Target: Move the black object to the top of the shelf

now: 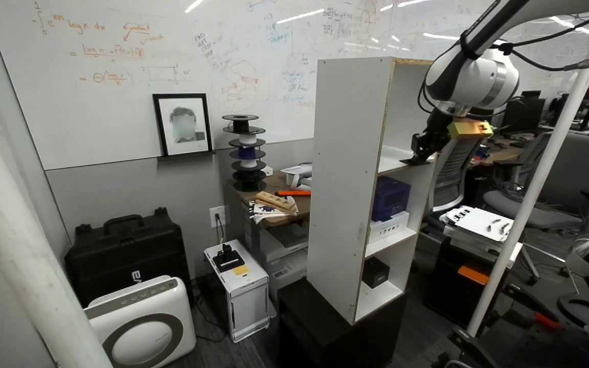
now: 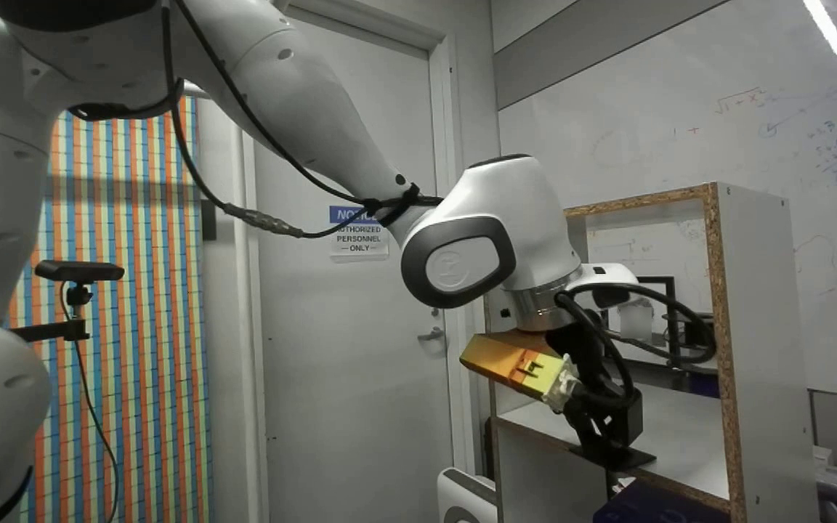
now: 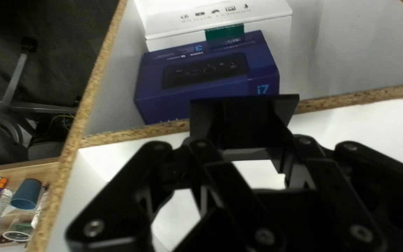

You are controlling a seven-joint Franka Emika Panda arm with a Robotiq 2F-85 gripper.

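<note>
The task looks about half done: the pick seems made, the placing is not. The black object [image 2: 613,457] is at the front of the shelf [image 1: 348,189], down at the board [image 2: 687,444] that floors the highest bay [image 1: 404,110], and in the wrist view its flat plate juts past that board's chipboard edge. Whether plate and board touch, I cannot tell. The gripper [image 2: 604,436] appears clamped on the object, its fingers at about eight and four o'clock in the wrist view (black on black, so the pads themselves are hard to make out).

What is left is the climb. The top [image 2: 644,201] lies at about twelve o'clock from the object in an exterior view, so the next move probably calls for backing clear of the bay, rising past the front edge, going in over the top, then setting down and letting go. None of that is done yet. The blue box [image 3: 205,80], in the bay beneath, sits between ten and eleven o'clock from the object in the wrist view and likely plays no part. The risk, I judge, is the plate snagging on the upper front edge during the rise.
</note>
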